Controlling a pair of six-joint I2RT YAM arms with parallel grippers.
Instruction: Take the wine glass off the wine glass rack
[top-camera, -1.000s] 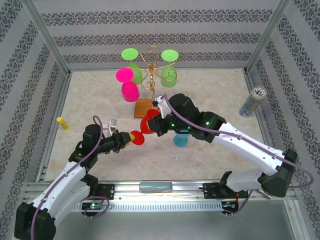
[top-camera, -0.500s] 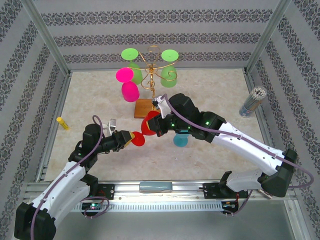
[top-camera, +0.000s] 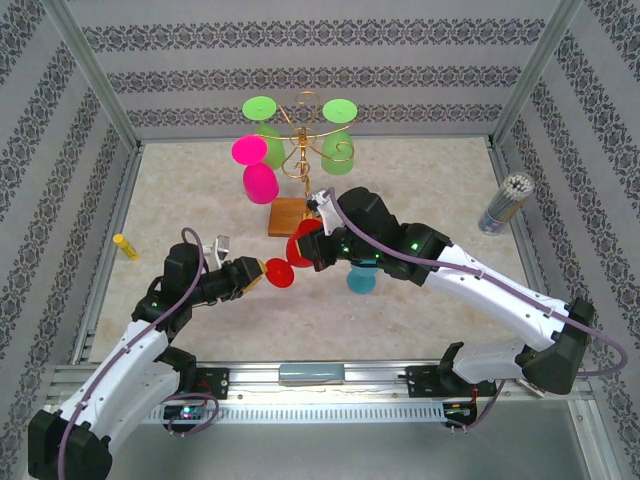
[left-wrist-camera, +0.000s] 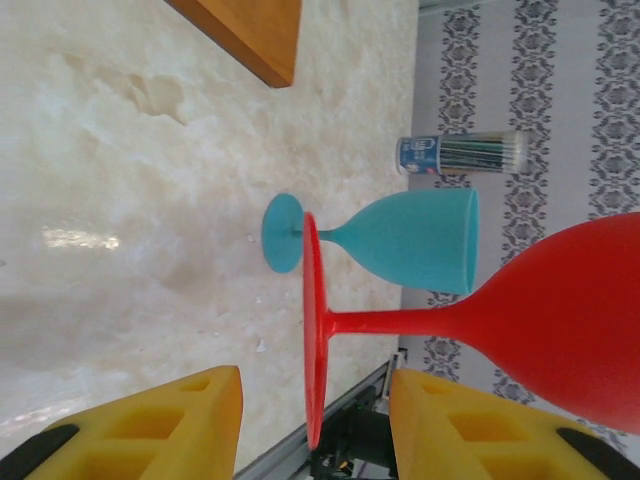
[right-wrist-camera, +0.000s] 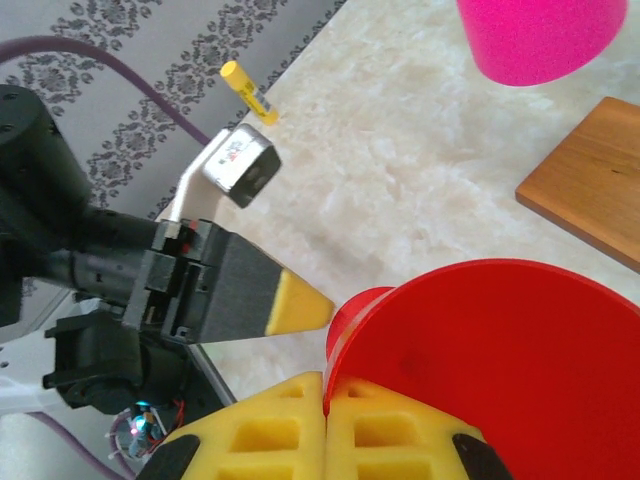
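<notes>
Left fingers (left-wrist-camera: 150, 420) spread, flanking the foot disc of the red plastic wine glass (left-wrist-camera: 560, 320) without gripping | right fingers (right-wrist-camera: 270, 430) clenched on its bowl rim | glass off the gold wire rack (top-camera: 298, 135), near its wooden base (top-camera: 287, 215) | advice: back left straight off, right steady

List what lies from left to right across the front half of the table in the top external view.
In order: yellow marker → red wine glass → teal wine glass.
</notes>
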